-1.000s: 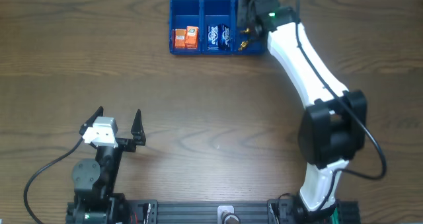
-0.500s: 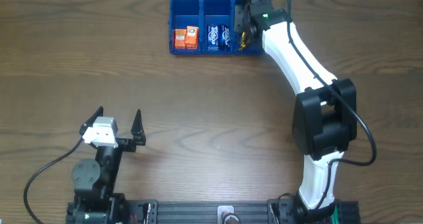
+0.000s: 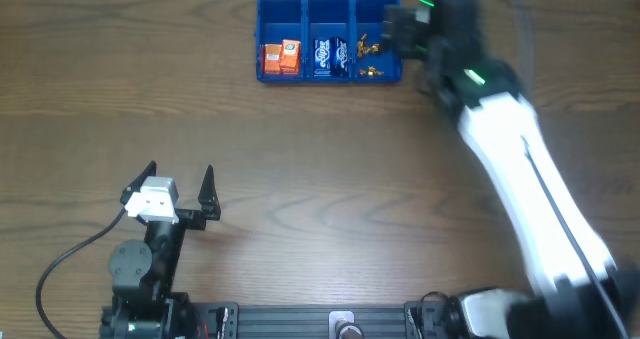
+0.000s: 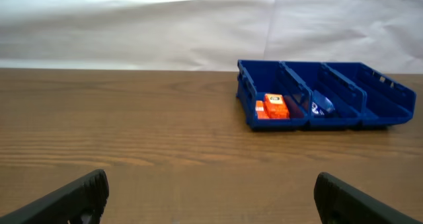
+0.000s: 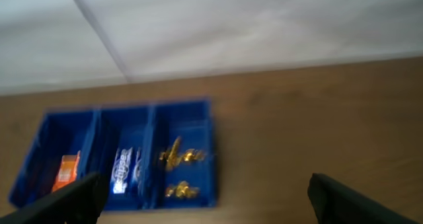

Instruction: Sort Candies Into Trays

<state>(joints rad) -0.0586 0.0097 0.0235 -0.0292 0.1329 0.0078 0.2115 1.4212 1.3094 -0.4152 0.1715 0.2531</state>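
Observation:
A blue tray [image 3: 261, 29] with three compartments stands at the far middle of the table. Orange candies [image 3: 281, 57] lie in its left compartment, two blue-wrapped candies [image 3: 330, 53] in the middle one and gold candies [image 3: 370, 59] in the right one. My right gripper [image 3: 398, 24] hangs lifted just right of the tray, open with nothing in it; its wrist view looks down on the tray [image 5: 151, 151] and the gold candies [image 5: 177, 156]. My left gripper [image 3: 180, 182] stands open and empty near the front left, facing the tray [image 4: 277, 123] from far off.
Bare wooden tabletop [image 3: 330, 149] stretches between the tray and both arm bases. A white backdrop [image 4: 198, 26] rises behind the far table edge. A black cable [image 3: 60, 269] loops beside the left arm's base.
My right gripper has pulled away from over the gold compartment, rising and shifting right, so the gold candies now show. The left arm has kept still.

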